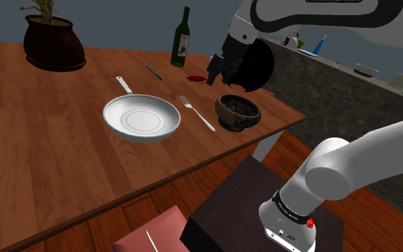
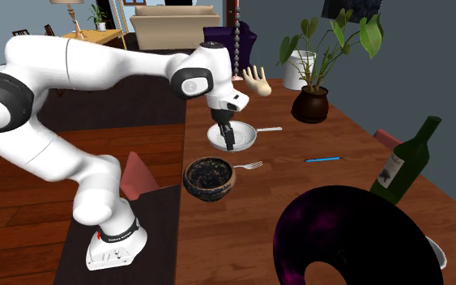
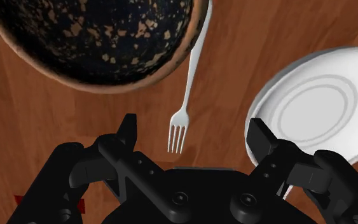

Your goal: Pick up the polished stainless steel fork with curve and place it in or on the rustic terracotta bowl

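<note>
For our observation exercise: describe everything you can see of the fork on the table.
The fork looks pale silvery, with four tines and a slim, curved handle. It lies flat on the wooden table, between the dark speckled bowl and the white pan. Its handle end runs close beside the bowl's rim; contact is unclear. The open gripper hovers above its tines, not touching.

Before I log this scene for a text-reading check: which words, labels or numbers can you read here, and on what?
No text here can be read.
Green bottle: its pale label carries dark marks, too blurred to read.
Arm's base: small markings, too small to read.
</note>
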